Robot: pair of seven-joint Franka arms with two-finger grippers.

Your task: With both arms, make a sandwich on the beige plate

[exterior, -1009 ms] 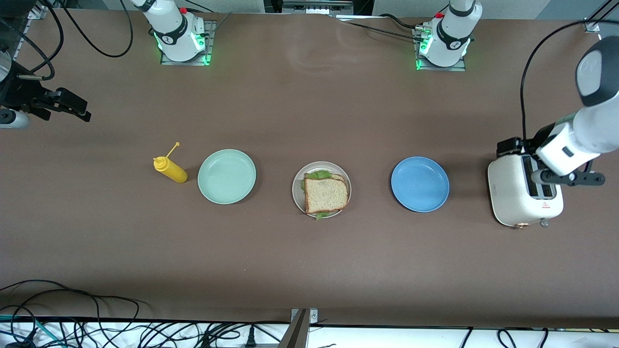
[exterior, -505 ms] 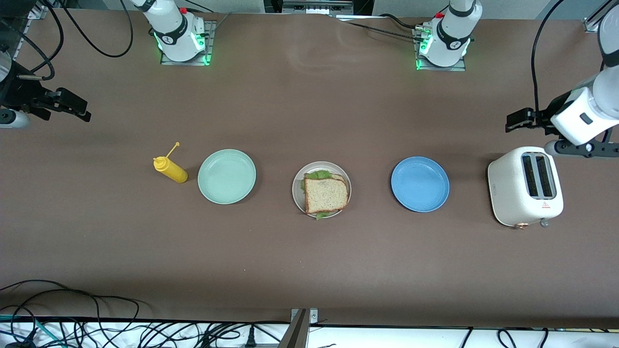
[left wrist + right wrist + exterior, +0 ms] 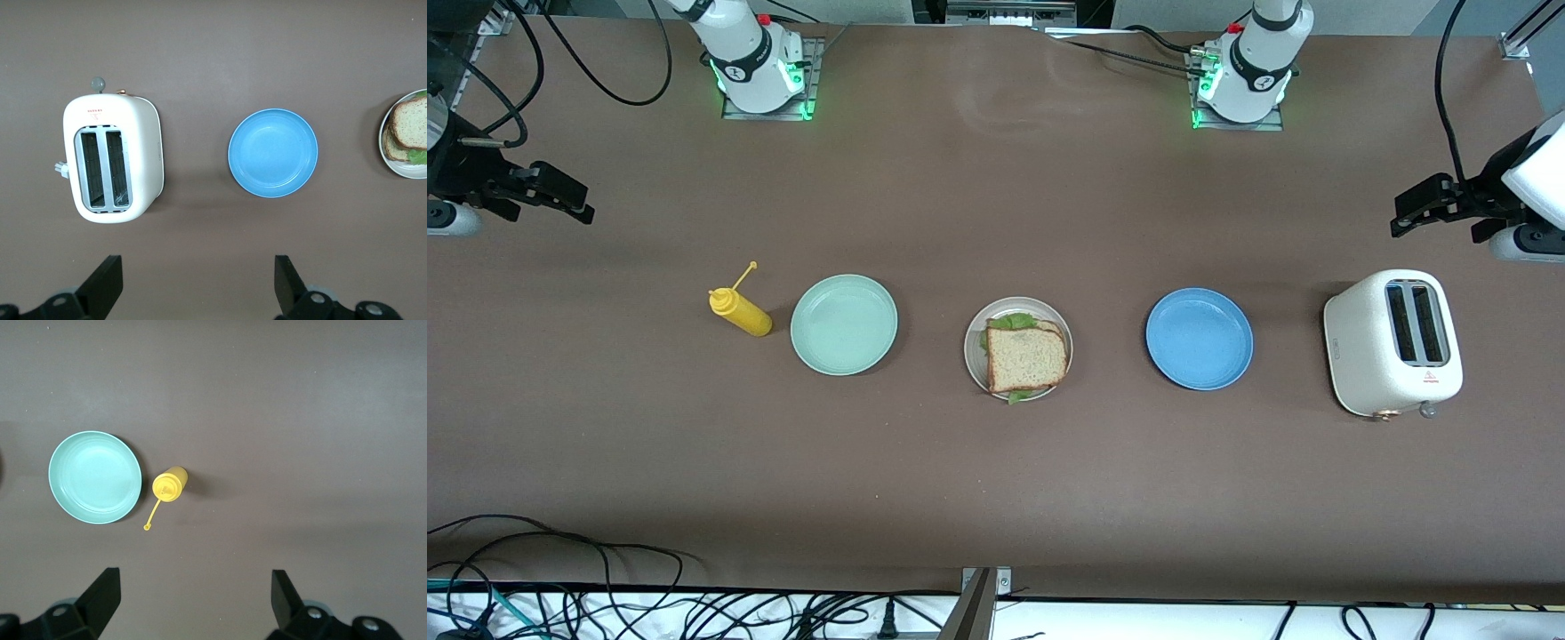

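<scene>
The brown surface [image 3: 996,498] fills nearly the whole front view, with a tangle of black cables [image 3: 605,604] along its camera-side edge and the two arm bases, lit green, at the edge farthest from the camera. Five things stand in one row across it, and the beige plate [image 3: 974,324] at the middle of the row serves as the landmark.

The white toaster [image 3: 1392,342] is the largest; it stands well apart from the beige plate, toward the left arm's end, its two slots facing up. The mint-green plate [image 3: 843,324] lies near the beige plate toward the right arm's end, and the blue plate [image 3: 1199,339] lies near it toward the left arm's end. The sandwich [image 3: 1026,357] sits on the beige plate, a speckled slice on top, lettuce showing at the edges. The yellow squeeze bottle [image 3: 740,311], the smallest, stands upright just past the mint-green plate, farther from the beige plate.

The left gripper [image 3: 1427,209] hangs over bare surface at the left arm's end, well away from the beige plate, its fingers [image 3: 107,283] apart and holding nothing. The right gripper [image 3: 560,197] hangs at the right arm's end, fingers [image 3: 103,597] likewise apart and empty.

A second ago the left gripper was over the toaster; since then it has drawn off toward the edge. The right arm has not moved, and the row is unchanged.
</scene>
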